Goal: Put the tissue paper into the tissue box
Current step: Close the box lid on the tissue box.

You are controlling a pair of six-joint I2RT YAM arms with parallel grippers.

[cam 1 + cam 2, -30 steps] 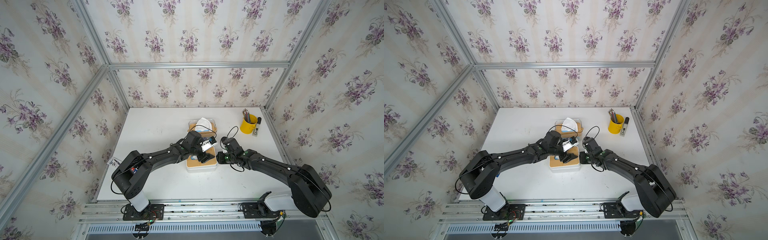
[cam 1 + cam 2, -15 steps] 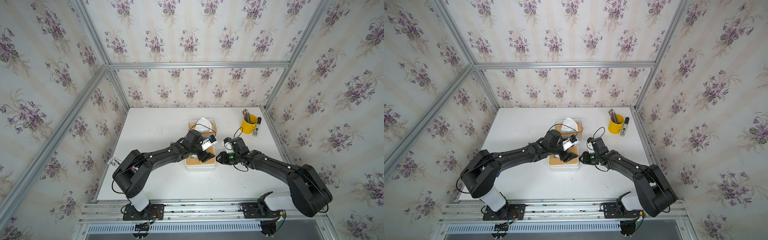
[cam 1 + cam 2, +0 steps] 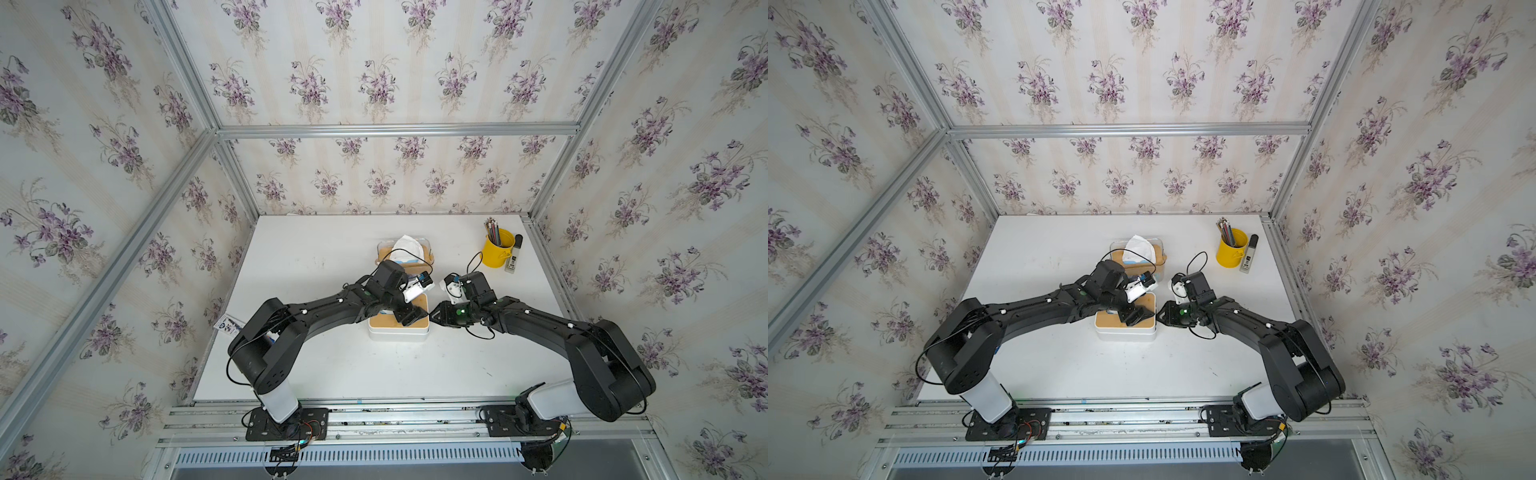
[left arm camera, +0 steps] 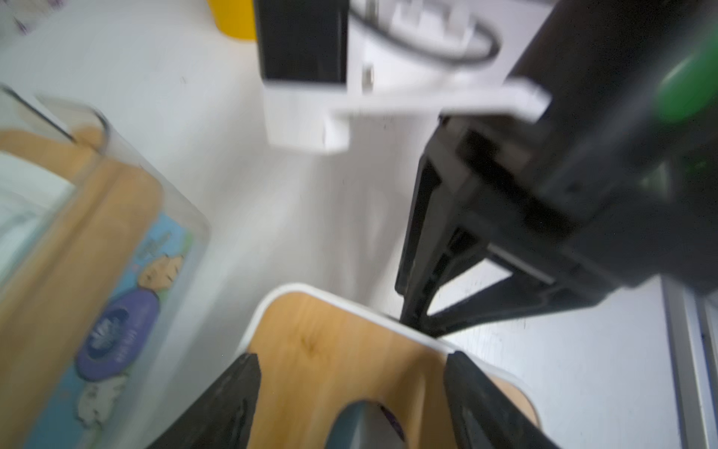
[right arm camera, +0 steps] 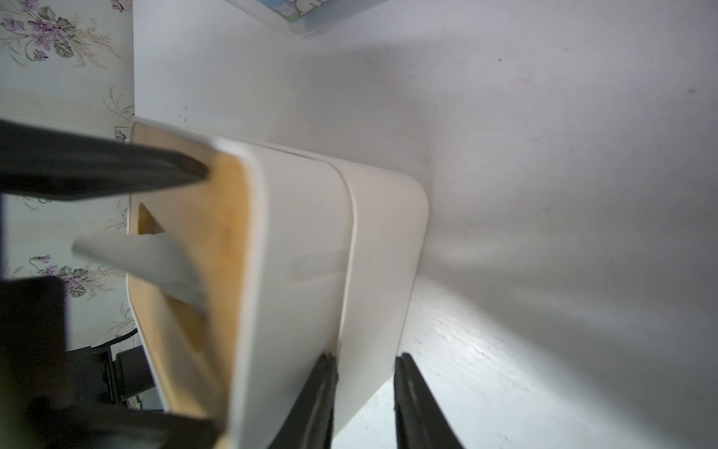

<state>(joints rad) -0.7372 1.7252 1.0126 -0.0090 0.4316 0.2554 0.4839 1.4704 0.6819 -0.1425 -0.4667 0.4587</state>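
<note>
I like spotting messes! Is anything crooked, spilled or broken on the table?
Nothing looks spilled or broken. One tissue pokes up through the wooden lid of the white tissue box, between the open left fingers. That looks normal for a tissue box, not a mess.

you've got a tissue box (image 3: 398, 333) with a smooth, faintly glossy white plastic shell and a matt pale wood lid (image 4: 330, 342) showing grain. the tissue paper (image 3: 409, 246) is soft, creased white paper; the tub (image 3: 431, 249) is clear glossy plastic. your counter (image 3: 332, 365) is matt white, lightly scuffed. the left tool (image 4: 351, 359) and right tool (image 5: 365, 359) have matt black plastic fingers.
</note>
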